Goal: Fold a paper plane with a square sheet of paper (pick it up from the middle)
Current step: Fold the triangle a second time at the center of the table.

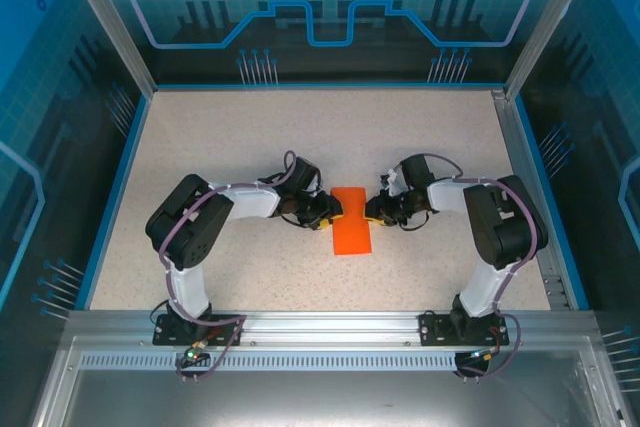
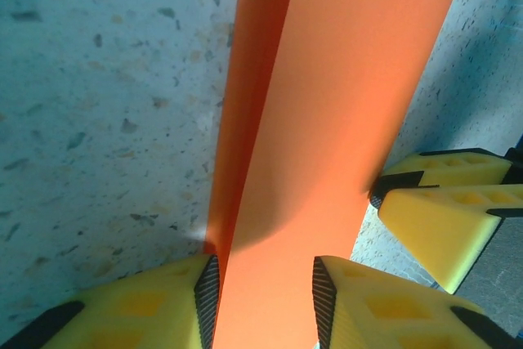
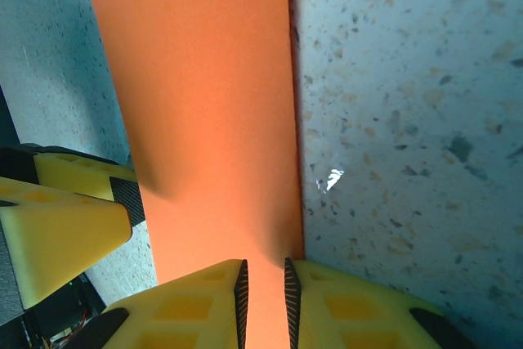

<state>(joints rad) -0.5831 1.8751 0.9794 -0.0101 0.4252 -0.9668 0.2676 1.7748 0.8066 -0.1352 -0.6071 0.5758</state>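
Subject: square sheet of paper (image 1: 352, 227), bright orange, folded down to a narrow rectangle. It lies on the speckled table (image 1: 230, 147), beyond the aluminium rail (image 1: 330, 319), about level with the rail's midpoint and well clear of it. Its long sides run away from the rail. In the left wrist view the top layer stands up off the lower one along one long side, with a darker shaded strip under it. About halfway along the sheet, the left gripper (image 1: 328, 211) meets the left edge. The right gripper (image 1: 373, 209) meets the right edge opposite, so the two sit nearly nose to nose across the paper. Left claw: yellow fingers (image 2: 155, 308) partly apart, paper filling the gap, both black pads still open, so it does not yet grip the sheet. Right claw: pads (image 3: 240, 288) drawn close with a thin band of orange pinched between them, clamped on the sheet. Each wrist view catches the other claw's yellow fingers just beside the paper's opposite edge. Pose, left arm (image 1: 195, 222): rises from its base on the rail's left part, elbow thrown outward, forearm low and pointing in to the paper. Pose, right arm (image 1: 500, 217): a mirror of it from the rail's right part.
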